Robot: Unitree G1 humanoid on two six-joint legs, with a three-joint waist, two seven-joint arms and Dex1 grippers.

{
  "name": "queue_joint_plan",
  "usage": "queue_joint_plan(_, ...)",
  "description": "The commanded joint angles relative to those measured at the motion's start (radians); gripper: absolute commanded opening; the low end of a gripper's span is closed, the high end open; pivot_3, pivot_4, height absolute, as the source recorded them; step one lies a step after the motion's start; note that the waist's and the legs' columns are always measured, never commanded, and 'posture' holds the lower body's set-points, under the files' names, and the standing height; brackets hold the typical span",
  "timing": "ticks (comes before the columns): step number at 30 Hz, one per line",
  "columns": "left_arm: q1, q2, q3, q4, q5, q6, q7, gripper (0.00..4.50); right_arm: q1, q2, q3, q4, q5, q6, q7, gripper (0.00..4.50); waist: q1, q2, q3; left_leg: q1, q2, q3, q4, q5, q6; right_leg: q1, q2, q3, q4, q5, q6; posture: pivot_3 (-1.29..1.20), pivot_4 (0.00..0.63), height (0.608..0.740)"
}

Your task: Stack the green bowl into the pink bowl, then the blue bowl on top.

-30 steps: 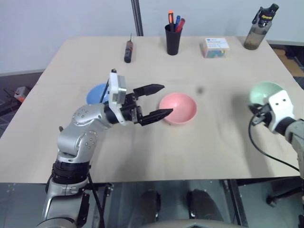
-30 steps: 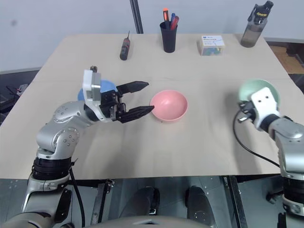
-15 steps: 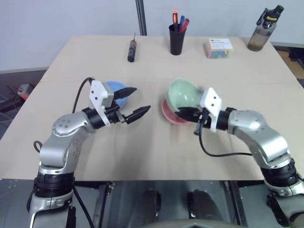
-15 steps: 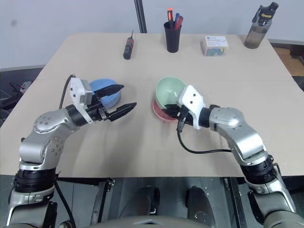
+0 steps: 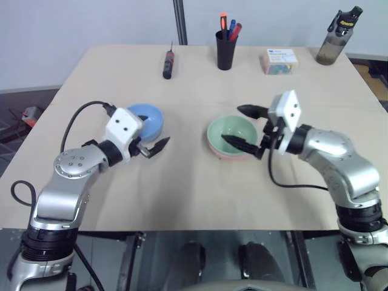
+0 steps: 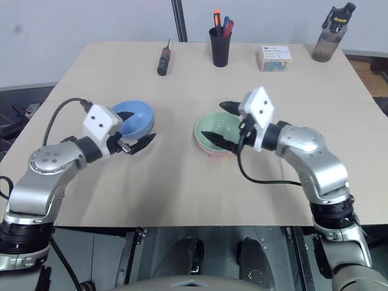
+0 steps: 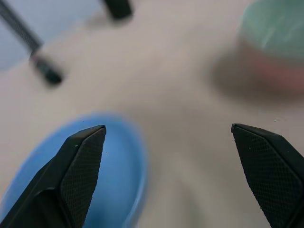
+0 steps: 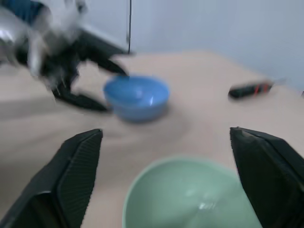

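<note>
A: The green bowl sits nested inside the pink bowl, near the middle of the pale wooden table; just a thin salmon rim peeks out below the green one.

B: And the robot's arms?

A: The right gripper hangs over the stacked pair with its two black fingers spread wide, one above the far rim and one lower over the bowl's hollow. It grips nothing. In the right wrist view the green bowl lies below and between the parted fingers.

B: The left one?

A: The left gripper is beside the blue bowl, fingers wide apart. One finger reaches over the table on the side toward the stack; the other seems to sit at or over the blue bowl's rim, though I cannot tell whether it touches. The left wrist view shows the blue bowl behind one fingertip, with bare table between the two.

B: Where is the blue bowl relative to the stack?

A: To the robot's left of it, well apart, upright on the table.

B: Anything smaller at the back?

A: Along the far edge: a dark water bottle at the right corner, a black pen cup with coloured markers, a small box between those two, and a dark screwdriver lying left of the cup.
</note>
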Motion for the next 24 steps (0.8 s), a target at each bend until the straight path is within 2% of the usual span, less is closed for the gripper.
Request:
queue_joint_plan(1,-0.064,0.041,-0.094,0.030,0.133,-0.009,0.005,4.50,0.013,-0.029,-0.041,-0.053,0.024,-0.008,0.001,4.44,-0.002,0.000,0.000,0.000,0.000,0.000,0.000,0.000,0.000,0.000,0.000,0.000,0.000,0.000,0.000,0.00,0.150,0.740)
queue_joint_plan(4,-0.111,0.052,-0.171,0.091,0.209,-0.052,-0.027,4.50,0.025,-0.046,-0.044,-0.054,0.014,-0.023,-0.009,4.44,-0.004,0.000,0.000,0.000,0.000,0.001,0.000,0.000,0.000,0.000,0.001,0.000,0.001,0.000,0.000,0.00,0.150,0.740)
queue_joint_plan(7,-0.154,0.042,-0.217,0.145,0.246,-0.075,-0.055,3.93,0.035,-0.053,-0.049,-0.056,0.005,-0.034,-0.021,4.50,-0.005,0.000,0.000,0.000,0.000,0.001,0.000,0.000,0.000,-0.001,0.001,0.001,0.001,0.000,0.000,0.00,0.150,0.740)
queue_joint_plan(14,-0.232,0.012,-0.257,0.274,0.309,-0.152,-0.076,1.21,0.076,-0.078,-0.081,-0.091,0.015,-0.028,-0.059,4.50,-0.002,0.000,0.000,-0.001,0.000,0.002,0.000,0.000,0.000,-0.002,0.001,0.001,0.001,0.000,0.000,0.00,0.150,0.740)
queue_joint_plan(17,-0.257,-0.010,-0.239,0.275,0.290,-0.195,-0.092,0.09,0.105,-0.092,-0.102,-0.114,0.018,-0.020,-0.077,4.50,-0.002,0.000,0.000,-0.001,0.000,0.001,0.000,0.000,0.000,-0.002,0.001,0.001,0.001,0.000,0.000,0.00,0.150,0.740)
queue_joint_plan(24,-0.369,-0.075,-0.179,0.187,0.109,-0.220,-0.241,0.03,0.208,-0.128,-0.176,-0.164,0.012,-0.022,-0.124,4.50,0.000,-0.001,0.001,-0.003,0.000,0.001,0.001,0.000,0.000,-0.002,0.000,0.000,0.001,0.000,0.000,0.00,0.150,0.740)
